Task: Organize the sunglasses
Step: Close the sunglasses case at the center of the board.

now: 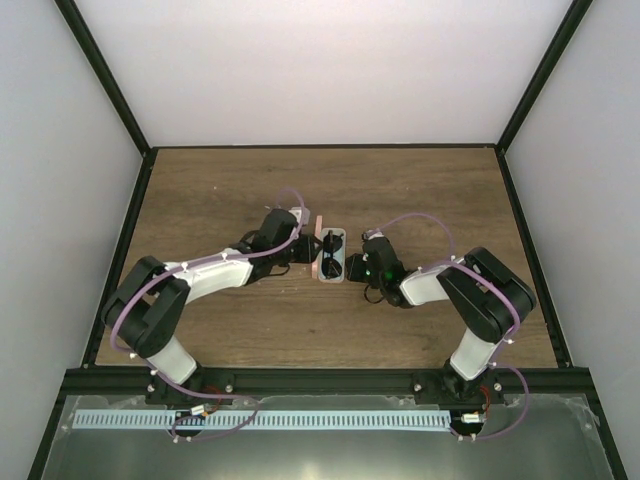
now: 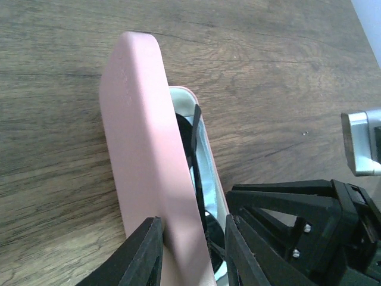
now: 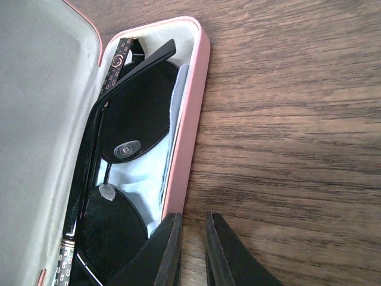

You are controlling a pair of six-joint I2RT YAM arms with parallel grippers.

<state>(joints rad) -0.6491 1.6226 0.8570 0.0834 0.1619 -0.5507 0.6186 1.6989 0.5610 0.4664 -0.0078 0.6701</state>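
The sunglasses point(image 3: 140, 113) lie folded inside the open pink case point(image 3: 187, 131) on a light blue cloth point(image 3: 143, 179), at mid-table in the top view point(image 1: 333, 252). The case's lid point(image 2: 143, 131) stands nearly upright. My left gripper point(image 2: 194, 219) straddles the lid with its jaws apart. One finger point(image 2: 149, 250) touches the lid's outer face, and the other is on the inner side, by the glasses' dark frame point(image 2: 193, 143). My right gripper point(image 3: 193, 217) is almost closed and empty, low on the table against the case's outer right wall.
Brown wooden table point(image 1: 440, 200) inside a walled cell with black frame posts. The two arms meet at the case from the left point(image 1: 308, 250) and the right point(image 1: 355, 262). A grey metal part point(image 2: 360, 140) of the right arm shows at the edge of the left wrist view.
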